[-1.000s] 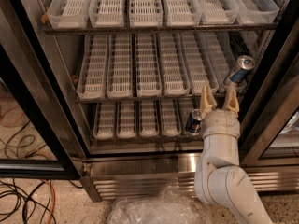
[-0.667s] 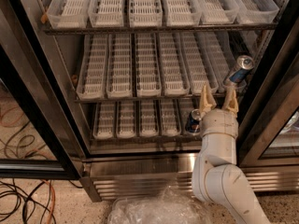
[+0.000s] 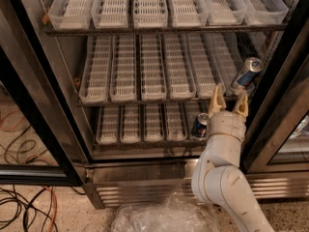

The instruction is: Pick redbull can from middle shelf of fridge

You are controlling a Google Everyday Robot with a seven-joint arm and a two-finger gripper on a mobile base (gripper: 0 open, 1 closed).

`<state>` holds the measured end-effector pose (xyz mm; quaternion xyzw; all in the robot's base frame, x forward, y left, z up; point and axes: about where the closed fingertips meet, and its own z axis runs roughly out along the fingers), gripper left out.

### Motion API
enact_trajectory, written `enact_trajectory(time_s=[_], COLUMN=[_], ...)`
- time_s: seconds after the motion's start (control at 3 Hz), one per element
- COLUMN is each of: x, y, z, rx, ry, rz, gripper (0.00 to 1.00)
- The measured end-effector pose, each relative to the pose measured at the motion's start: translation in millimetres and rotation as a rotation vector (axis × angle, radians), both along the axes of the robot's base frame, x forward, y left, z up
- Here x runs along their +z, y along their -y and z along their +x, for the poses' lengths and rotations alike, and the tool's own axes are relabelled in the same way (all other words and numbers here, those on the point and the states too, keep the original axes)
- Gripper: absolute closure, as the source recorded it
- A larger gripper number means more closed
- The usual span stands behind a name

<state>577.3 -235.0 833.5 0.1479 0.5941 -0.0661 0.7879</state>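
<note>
The fridge [image 3: 53,129] stands open, with three racks of white slotted lane trays. The redbull can [image 3: 246,73], silver and light blue with a shiny top, stands at the right end of the middle shelf [image 3: 145,98]. My gripper [image 3: 228,102] is open and empty, its two tan fingers pointing up just in front of the middle shelf's front edge, below and a little left of the can. A darker navy-blue can [image 3: 200,125] sits on the bottom shelf, just left of my white wrist.
The black door frame [image 3: 273,100] runs close along the right of the arm. The open glass door [image 3: 29,129] is at the left. Cables [image 3: 24,207] lie on the floor at the left. Crumpled clear plastic [image 3: 164,216] lies below the steel louvred base [image 3: 140,187].
</note>
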Motion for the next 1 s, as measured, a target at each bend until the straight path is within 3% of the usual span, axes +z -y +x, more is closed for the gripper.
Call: enact_trajectory(time_s=[1.0], x=[11.4], y=[13.1], z=[5.3], rx=[-0.067], ry=[0.056], rz=[0.011], gripper=[0.42])
